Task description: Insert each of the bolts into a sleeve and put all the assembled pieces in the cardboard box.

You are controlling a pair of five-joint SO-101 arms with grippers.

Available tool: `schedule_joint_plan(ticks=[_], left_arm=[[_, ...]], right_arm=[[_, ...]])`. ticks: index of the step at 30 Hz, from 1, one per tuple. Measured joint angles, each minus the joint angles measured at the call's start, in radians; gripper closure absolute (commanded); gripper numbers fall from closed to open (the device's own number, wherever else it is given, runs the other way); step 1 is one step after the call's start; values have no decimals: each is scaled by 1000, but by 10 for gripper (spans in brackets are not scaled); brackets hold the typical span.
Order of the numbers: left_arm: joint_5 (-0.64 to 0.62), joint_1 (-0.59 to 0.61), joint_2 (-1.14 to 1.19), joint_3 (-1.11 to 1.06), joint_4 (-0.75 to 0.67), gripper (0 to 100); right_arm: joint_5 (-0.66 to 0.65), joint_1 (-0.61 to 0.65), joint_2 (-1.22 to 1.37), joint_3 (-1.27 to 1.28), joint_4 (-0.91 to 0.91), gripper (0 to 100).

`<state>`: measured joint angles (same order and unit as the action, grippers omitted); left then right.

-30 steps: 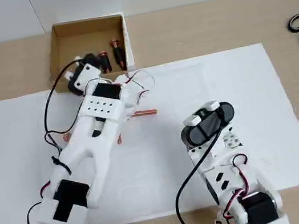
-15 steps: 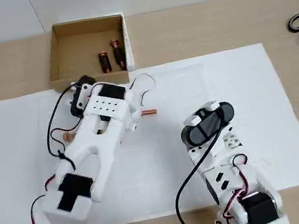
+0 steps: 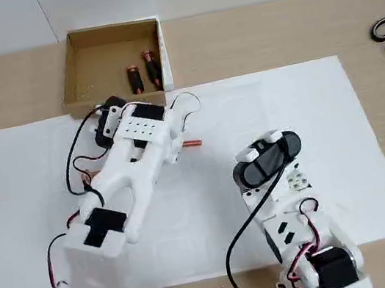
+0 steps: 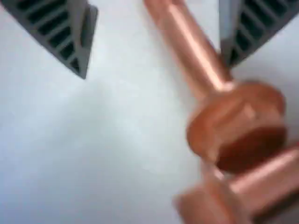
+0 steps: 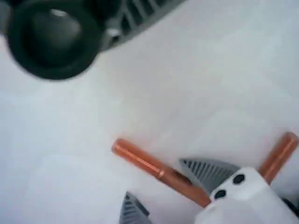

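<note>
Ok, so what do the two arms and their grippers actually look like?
Both arms are white plastic shells with black motor blocks. The left arm has a plate with small holes and loose black, red and white cables. The right arm carries a black oval wrist module and a looping black cable. The left gripper has dark grey, ribbed, wedge-shaped fingers.

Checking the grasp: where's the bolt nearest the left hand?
The bolt lies on the paper between the left hand's open fingers. High view: in front of the box.
</note>
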<state>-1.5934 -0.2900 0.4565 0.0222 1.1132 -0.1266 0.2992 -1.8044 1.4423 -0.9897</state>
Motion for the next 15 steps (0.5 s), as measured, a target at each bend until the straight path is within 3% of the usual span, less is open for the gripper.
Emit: schedule_joint_plan(ticks=[15], left_arm=[[-66,23,57,44,40,819]], right_arm=[[0,-17,0,0,0,995]])
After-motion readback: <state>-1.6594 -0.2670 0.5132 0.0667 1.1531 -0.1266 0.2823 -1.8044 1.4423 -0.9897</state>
